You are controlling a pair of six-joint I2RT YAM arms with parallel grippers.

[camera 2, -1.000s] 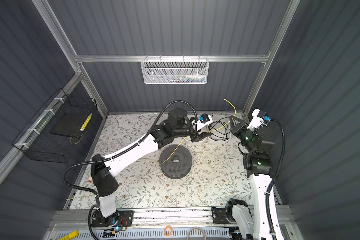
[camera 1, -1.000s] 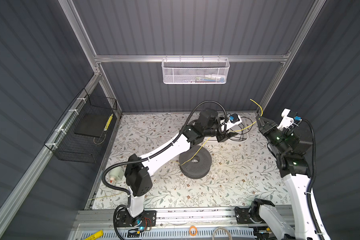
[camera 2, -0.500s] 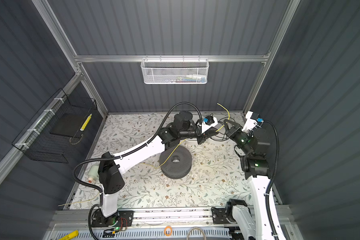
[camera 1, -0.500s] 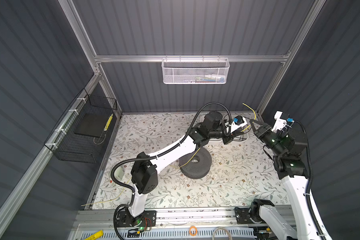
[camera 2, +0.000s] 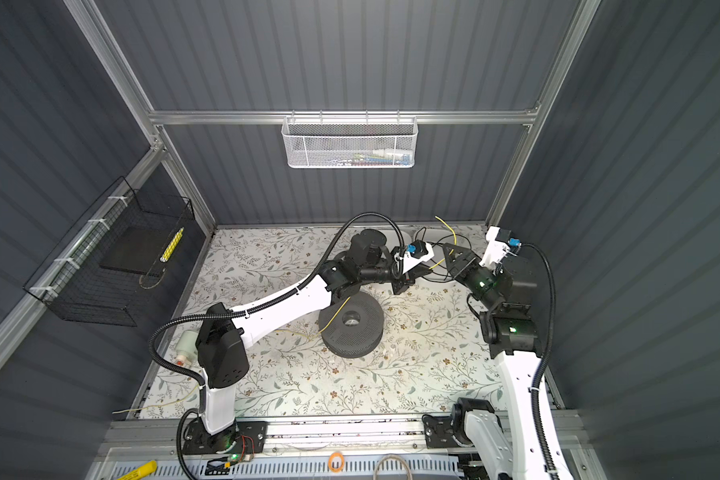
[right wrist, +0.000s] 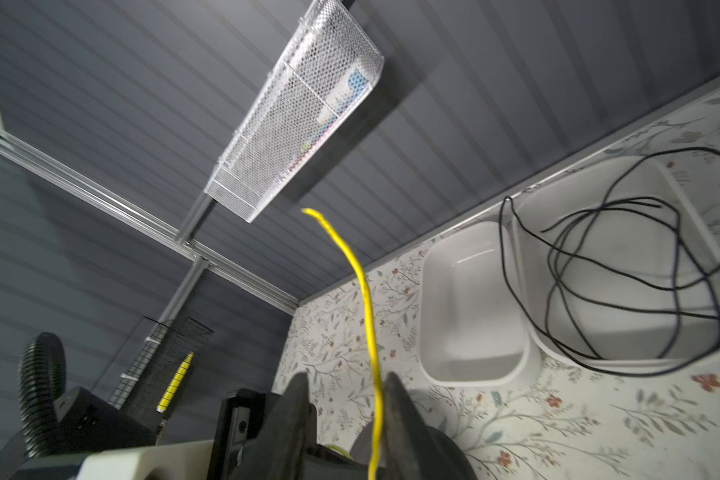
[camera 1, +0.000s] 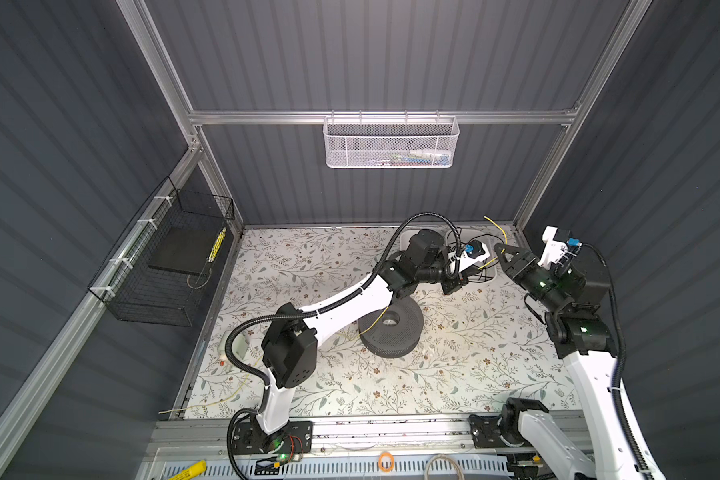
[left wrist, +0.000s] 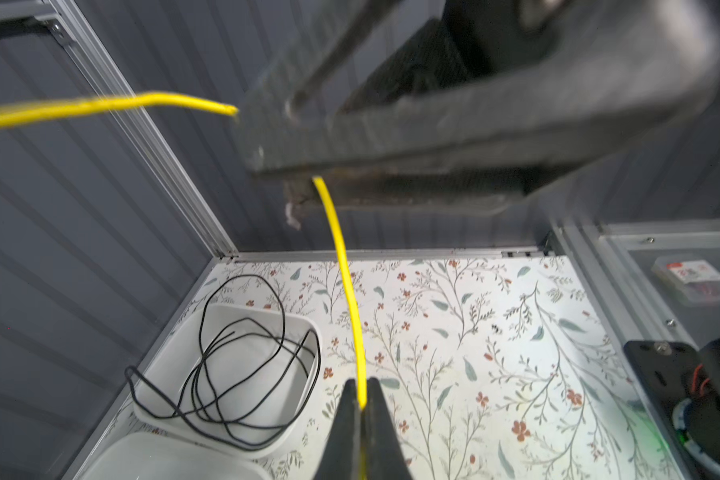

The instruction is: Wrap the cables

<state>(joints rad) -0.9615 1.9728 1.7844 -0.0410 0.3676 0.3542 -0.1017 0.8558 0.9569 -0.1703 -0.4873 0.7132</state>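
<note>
The cable is a thin yellow wire (left wrist: 341, 266). My left gripper (left wrist: 361, 384) is shut on it, the wire pinched between the tips. From there the wire rises a short way into my right gripper (right wrist: 346, 378). That gripper's jaws stand apart, with the wire (right wrist: 360, 282) running loose between them close to one finger. Its free end curls up toward the back wall (camera 1: 495, 226). In both top views the two grippers (camera 1: 470, 272) (camera 1: 501, 251) meet at the back right. The wire trails down over a dark round spool (camera 1: 391, 328) and across the floor to the front left.
Two white trays sit in the back right corner under the grippers; one (left wrist: 304, 332) holds a tangled black cord (left wrist: 242, 332), the other (right wrist: 470, 374) holds nothing. A white mesh basket (camera 1: 391, 143) hangs on the back wall and a black wire basket (camera 1: 163, 266) on the left wall.
My left gripper has reached right and shut on the yellow wire. My right gripper, shut on it before, has come down toward the left one and opened its jaws.
</note>
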